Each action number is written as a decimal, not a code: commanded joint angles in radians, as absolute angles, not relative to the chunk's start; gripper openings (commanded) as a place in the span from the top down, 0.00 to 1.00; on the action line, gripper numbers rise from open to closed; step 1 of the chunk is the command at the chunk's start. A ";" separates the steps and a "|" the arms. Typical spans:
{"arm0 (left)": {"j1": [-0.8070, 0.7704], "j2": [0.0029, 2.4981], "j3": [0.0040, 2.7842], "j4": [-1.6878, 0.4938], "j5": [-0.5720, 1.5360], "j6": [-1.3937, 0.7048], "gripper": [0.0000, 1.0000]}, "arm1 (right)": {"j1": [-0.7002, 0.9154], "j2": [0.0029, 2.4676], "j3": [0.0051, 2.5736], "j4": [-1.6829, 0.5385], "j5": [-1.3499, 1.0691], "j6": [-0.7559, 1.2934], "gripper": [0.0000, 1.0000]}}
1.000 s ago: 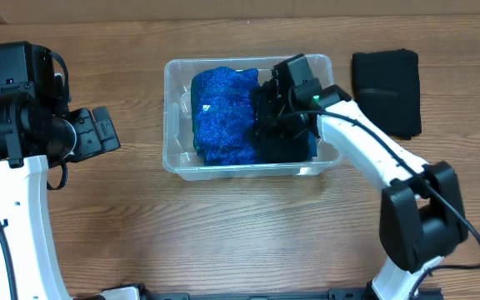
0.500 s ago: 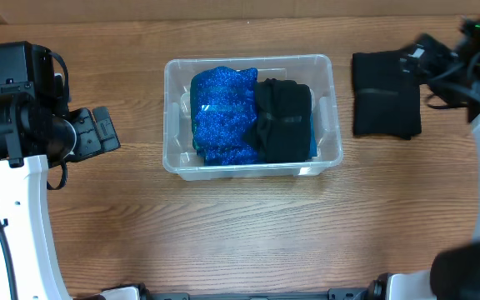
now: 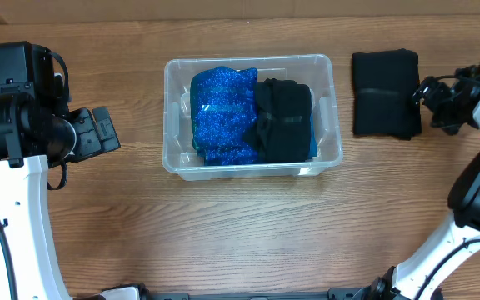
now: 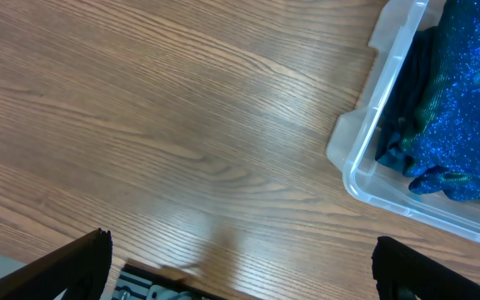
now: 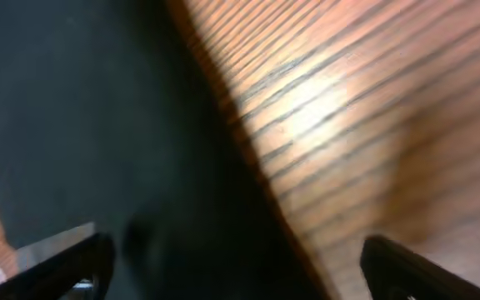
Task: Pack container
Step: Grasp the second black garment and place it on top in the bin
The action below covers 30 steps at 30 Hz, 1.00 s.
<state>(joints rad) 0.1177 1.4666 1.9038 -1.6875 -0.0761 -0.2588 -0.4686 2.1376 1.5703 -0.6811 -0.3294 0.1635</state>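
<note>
The clear plastic container (image 3: pixel 172 125) sits mid-table and holds a sparkly blue cloth (image 3: pixel 222 115) on its left and a folded black cloth (image 3: pixel 284 121) on its right. Its corner and the blue cloth (image 4: pixel 465 100) also show in the left wrist view (image 4: pixel 365 158). A second folded black cloth (image 3: pixel 385 92) lies on the table to the container's right. My right gripper (image 3: pixel 430 103) is open at that cloth's right edge; the blurred right wrist view shows the black cloth (image 5: pixel 98 125) between its fingers (image 5: pixel 236 271). My left gripper (image 3: pixel 102 132) is open and empty left of the container.
Bare wooden table (image 3: pixel 248 225) lies in front of the container and around both arms. The table's near edge (image 4: pixel 173 279) shows in the left wrist view.
My right gripper left the container, leaving the black cloth inside, swung out to the far right and has come down at the second black cloth's right edge. The left arm has not moved.
</note>
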 commanded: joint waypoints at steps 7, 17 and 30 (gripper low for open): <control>0.112 1.468 1.903 -1.689 -0.085 -0.266 0.00 | -0.393 2.209 1.571 -0.710 -0.473 0.104 0.79; 0.112 1.468 1.903 -1.689 -0.086 -0.266 0.00 | -0.357 1.707 1.573 -0.948 -0.616 0.108 0.96; 0.112 1.468 1.903 -1.689 -0.086 -0.266 0.00 | 0.101 1.248 1.572 -0.927 -0.618 0.616 0.96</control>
